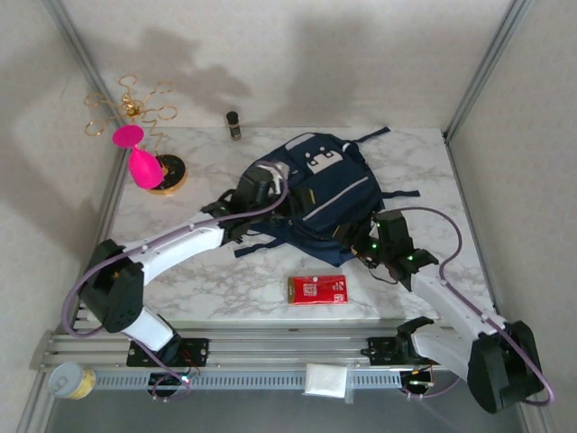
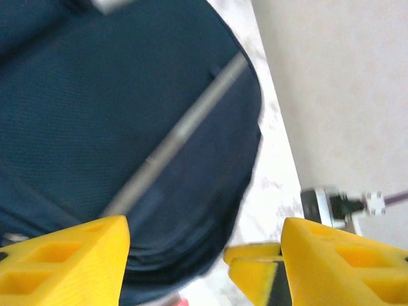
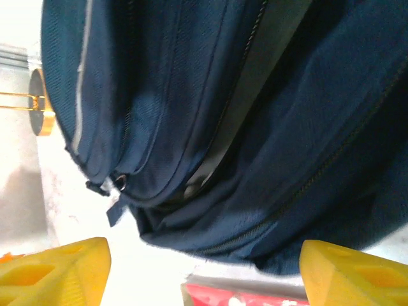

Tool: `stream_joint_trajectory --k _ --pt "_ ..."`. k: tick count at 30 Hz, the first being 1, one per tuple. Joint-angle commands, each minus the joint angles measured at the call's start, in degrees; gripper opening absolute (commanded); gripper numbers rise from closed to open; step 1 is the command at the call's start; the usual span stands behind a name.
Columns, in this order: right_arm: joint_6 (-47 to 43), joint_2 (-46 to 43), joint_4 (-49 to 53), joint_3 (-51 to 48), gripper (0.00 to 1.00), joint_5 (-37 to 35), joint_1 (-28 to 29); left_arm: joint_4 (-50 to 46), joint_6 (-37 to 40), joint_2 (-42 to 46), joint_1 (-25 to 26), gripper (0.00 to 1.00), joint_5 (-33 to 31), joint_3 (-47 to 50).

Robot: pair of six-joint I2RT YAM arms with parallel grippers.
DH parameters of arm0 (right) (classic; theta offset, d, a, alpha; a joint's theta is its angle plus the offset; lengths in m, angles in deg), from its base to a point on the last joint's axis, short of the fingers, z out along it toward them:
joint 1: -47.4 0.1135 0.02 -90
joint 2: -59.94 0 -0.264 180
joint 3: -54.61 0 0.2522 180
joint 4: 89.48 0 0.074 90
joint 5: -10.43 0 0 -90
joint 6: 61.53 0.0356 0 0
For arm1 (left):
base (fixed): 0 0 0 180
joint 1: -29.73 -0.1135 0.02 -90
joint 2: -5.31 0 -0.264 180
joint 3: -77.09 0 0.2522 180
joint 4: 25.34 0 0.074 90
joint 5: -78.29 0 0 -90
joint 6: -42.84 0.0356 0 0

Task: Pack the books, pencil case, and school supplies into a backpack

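The navy-blue backpack (image 1: 320, 194) lies at the middle of the marble table with its grey panel facing up. My left gripper (image 1: 260, 187) is at its left side, open, and hovers over the dark fabric (image 2: 115, 127) and the pale zip line (image 2: 182, 131); nothing sits between the yellow fingers (image 2: 64, 261). My right gripper (image 1: 386, 236) is at the pack's lower right edge, open. Its view shows the backpack's (image 3: 255, 127) seams, a zip pull (image 3: 118, 185) and a flat red rectangle (image 3: 242, 298) below. No books are visible.
The flat red rectangle with a white label (image 1: 317, 289) lies on the table in front of the pack. A pink balloon-like figure on a round wooden base (image 1: 149, 170), a gold wire ornament (image 1: 131, 106) and a small dark bottle (image 1: 233, 124) stand at the back left.
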Motion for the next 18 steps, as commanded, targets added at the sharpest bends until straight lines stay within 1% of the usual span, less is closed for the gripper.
stream_joint_trajectory --k 1,4,6,7,9,11,13,14,15,16,18 --pt "-3.99 4.67 -4.09 4.28 0.75 0.79 -1.32 2.57 -4.62 -0.83 -5.39 0.66 -6.63 6.31" --pt "-8.12 8.08 -7.09 6.12 0.74 3.18 -4.59 3.91 -3.42 -6.44 -8.57 0.68 -6.66 6.22" --pt "-11.69 10.26 -7.81 7.97 0.73 4.2 -7.52 4.71 -2.97 -11.22 -9.58 0.68 -4.7 4.32" --pt "-13.16 11.58 -7.97 9.16 0.72 4.6 -9.25 6.08 -2.72 -13.19 -9.55 0.68 -3.5 3.7" --pt "-16.18 14.79 -10.72 11.14 0.72 9.36 -12.56 8.51 -4.02 -15.06 -9.08 0.68 -2.9 3.54" --pt "-20.13 18.57 -10.31 15.03 0.72 11.02 -14.22 12.49 -5.34 -15.94 -8.35 0.68 -1.54 4.11" --pt "-24.43 20.96 -6.61 19.35 0.72 8.65 -14.17 13.99 -7.03 -16.34 -7.67 0.68 -2.08 4.21" --pt "-25.26 21.12 -4.26 20.99 0.73 7.38 -14.21 15.1 -7.92 -16.53 -7.45 0.68 -1.96 4.34" --pt "-25.49 20.54 -1.03 22.46 0.74 4.66 -14.2 15.79 -8.79 -16.63 -7.23 0.68 -1.39 4.46" --pt "-25.11 19.01 1.85 23.19 0.76 2.05 -14.2 17.84 -9.47 -16.63 -7.09 0.68 -0.59 4.63" --pt "-23.57 14.53 6.54 23.03 0.78 -2.36 -13.6 18.48 -9.94 -15.49 -7.11 0.68 0.15 5.27"
